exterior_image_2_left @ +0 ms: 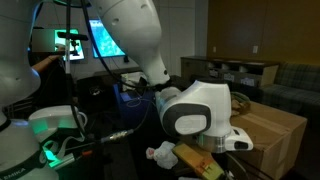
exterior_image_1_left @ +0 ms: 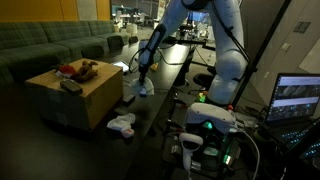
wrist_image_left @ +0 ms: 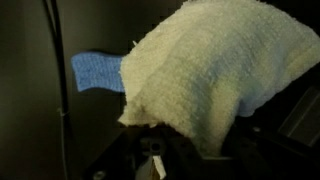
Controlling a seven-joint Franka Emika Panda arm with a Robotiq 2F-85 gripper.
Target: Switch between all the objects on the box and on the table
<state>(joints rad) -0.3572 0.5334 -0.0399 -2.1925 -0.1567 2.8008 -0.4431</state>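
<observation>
My gripper (exterior_image_1_left: 142,80) hangs over the dark table just right of the cardboard box (exterior_image_1_left: 75,100). It is shut on a cream towel (wrist_image_left: 210,70) that fills most of the wrist view and hangs below the jaws in an exterior view (exterior_image_1_left: 146,89). A blue sponge (wrist_image_left: 95,70) lies on the dark table beneath it. On the box top sit a red object (exterior_image_1_left: 68,69), a brown object (exterior_image_1_left: 88,70) and a dark object (exterior_image_1_left: 71,86). A white cloth (exterior_image_1_left: 122,124) lies on the table in front of the box. The box also shows in an exterior view (exterior_image_2_left: 270,130).
A green sofa (exterior_image_1_left: 50,45) stands behind the box. A laptop (exterior_image_1_left: 298,98) and a green-lit device (exterior_image_1_left: 208,125) sit near the robot's base. In an exterior view the arm's wrist (exterior_image_2_left: 195,110) blocks much of the scene, with monitors (exterior_image_2_left: 105,40) behind.
</observation>
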